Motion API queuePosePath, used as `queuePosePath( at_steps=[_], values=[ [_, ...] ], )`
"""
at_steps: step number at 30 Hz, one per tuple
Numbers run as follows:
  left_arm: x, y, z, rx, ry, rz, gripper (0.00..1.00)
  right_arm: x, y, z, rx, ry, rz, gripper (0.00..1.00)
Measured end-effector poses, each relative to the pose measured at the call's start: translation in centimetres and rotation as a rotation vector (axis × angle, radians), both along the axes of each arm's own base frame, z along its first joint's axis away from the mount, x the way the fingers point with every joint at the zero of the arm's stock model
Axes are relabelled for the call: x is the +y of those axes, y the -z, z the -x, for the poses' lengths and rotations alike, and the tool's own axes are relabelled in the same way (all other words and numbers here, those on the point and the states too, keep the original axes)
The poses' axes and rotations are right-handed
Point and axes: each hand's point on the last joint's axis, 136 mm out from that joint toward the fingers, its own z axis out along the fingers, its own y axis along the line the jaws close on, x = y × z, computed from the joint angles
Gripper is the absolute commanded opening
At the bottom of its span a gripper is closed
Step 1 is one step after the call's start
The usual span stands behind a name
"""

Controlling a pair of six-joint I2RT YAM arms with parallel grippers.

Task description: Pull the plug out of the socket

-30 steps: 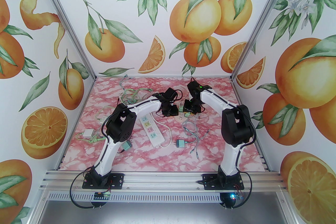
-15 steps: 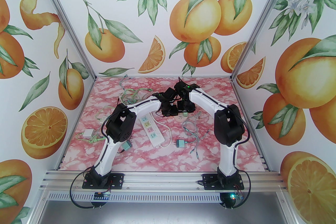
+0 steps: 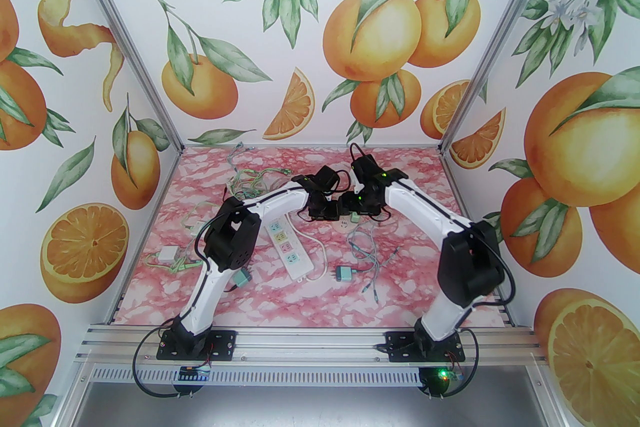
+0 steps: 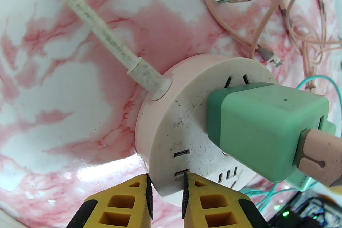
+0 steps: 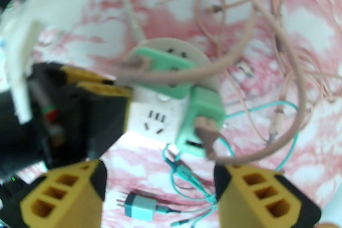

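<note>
Left gripper (image 4: 167,184) is clamped on the rim of the round socket (image 4: 171,120), right by the USB ports. The socket sits flat on the marbled table (image 4: 66,74). Right gripper (image 5: 160,170) is wide open with nothing between the jaws, held off near the socket. Green plug (image 4: 261,128) is fully seated in the socket face, with a pink cable (image 4: 318,152) out its back. Second green plug (image 5: 203,114) is seated just beside it.
</note>
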Motion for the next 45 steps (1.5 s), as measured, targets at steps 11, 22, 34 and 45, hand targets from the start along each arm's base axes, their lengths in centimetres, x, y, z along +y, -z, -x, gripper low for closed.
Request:
queuePosePath(
  at_steps=[11,22,34,45],
  values=[
    [1.3,-0.3,-0.9,-0.054,0.124,-0.028,0.4,0.1,0.5,-0.1,-0.184,-0.192,0.005,0.73],
    [5.0,-1.0,-1.5,-0.022,0.073,-0.097,0.65,1.0,1.8,-2.3,-0.198,-0.289,0.007,0.76],
    [9.7,-6.8,-2.7,-0.076,-0.052,-0.024,0.68,2.5,3.1,-2.8,-0.127,-0.385,0.015,0.71],
    [9.3,-5.7,-1.5,-0.034,-0.05,0.012,0.68,2.5,4.9,2.1,-0.086,-0.457,0.147,0.66]
  ],
)
